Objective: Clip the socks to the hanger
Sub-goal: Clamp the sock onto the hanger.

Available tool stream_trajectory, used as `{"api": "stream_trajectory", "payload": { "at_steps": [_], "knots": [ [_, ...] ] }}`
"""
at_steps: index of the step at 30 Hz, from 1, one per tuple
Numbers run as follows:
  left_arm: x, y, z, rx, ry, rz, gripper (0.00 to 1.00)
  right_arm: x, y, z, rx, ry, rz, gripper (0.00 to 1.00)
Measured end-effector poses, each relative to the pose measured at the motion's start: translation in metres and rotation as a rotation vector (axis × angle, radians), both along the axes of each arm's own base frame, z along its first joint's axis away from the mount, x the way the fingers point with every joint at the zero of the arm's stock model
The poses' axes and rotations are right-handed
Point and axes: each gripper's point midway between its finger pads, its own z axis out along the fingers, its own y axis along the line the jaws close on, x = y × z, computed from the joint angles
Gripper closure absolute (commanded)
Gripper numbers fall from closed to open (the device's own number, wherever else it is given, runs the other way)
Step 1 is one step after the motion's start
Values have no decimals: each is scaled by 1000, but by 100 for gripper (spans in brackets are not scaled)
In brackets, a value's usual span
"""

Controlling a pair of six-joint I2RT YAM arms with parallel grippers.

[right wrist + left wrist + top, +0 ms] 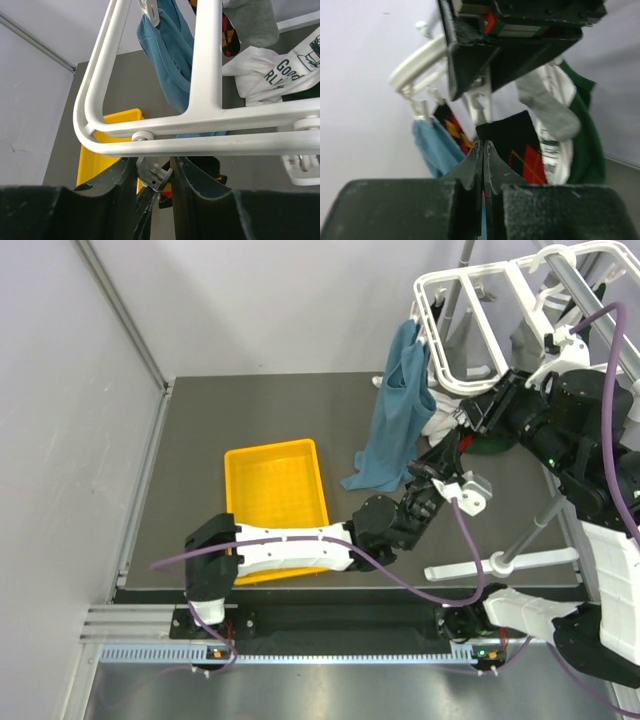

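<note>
The white hanger (452,281) hangs at the back right, its frame close above my right gripper (155,167). That gripper is shut on a small dangling clip (156,176), both fingers pressing its sides. My left gripper (484,144) is shut on the top edge of a black, red and yellow argyle sock (520,145) and holds it up just under that clip (479,102). A second argyle sock (229,30) and a light grey sock (250,20) hang from the hanger. From above, the left gripper (432,470) sits just below the right gripper (462,423).
A blue cloth (395,410) hangs from the hanger's left side down to the table. A white printed shirt (270,70) and a green cloth (585,135) hang beside the socks. A yellow tray (277,500) lies mid-table. The grey stand foot (500,565) lies at the near right.
</note>
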Motion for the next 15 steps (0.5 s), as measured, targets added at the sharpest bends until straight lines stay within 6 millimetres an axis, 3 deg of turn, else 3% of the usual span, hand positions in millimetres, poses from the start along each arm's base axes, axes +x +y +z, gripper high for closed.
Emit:
{"api": "stream_trajectory", "payload": {
  "at_steps": [3, 5, 10, 15],
  "knots": [
    [2, -7, -8, 33, 73, -103, 100, -2, 1, -2, 1, 2, 9, 100],
    [4, -2, -8, 44, 129, -198, 100, -2, 1, -1, 2, -4, 14, 100],
    [12, 38, 24, -21, 225, -397, 100, -4, 4, 2, -2, -27, 41, 100],
    [0, 65, 54, -69, 268, -643, 100, -9, 10, 9, 3, -70, 95, 100]
  ]
}}
